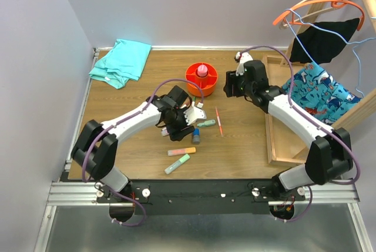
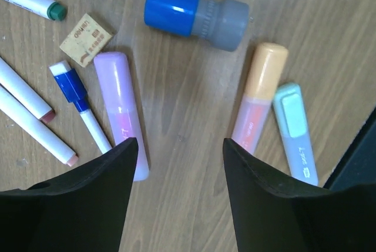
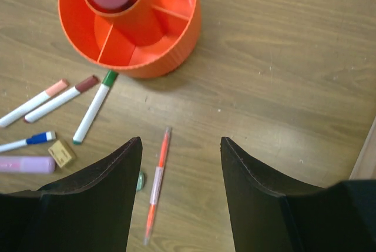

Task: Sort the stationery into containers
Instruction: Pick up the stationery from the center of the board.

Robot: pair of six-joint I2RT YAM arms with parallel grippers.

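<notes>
Left claw (image 2: 179,146), spread and empty, hangs just beside the stubby pink plastic highlighter (image 2: 119,111) on the wooden worktop (image 2: 188,87) (right claw (image 3: 181,143) also released, above a thin orange-red pen (image 3: 157,181)); the pick likely needs centring, dropping, clenching, then carrying to the round orange-red plastic organiser (image 3: 158,58)

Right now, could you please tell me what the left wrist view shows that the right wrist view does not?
Only the left wrist view shows the blue-grey cylinder, the orange highlighter and the green highlighter. Only the right wrist view shows the orange-red organiser and the thin orange-red pen. Both show the pink highlighter, the tan block and the blue-capped marker.
</notes>
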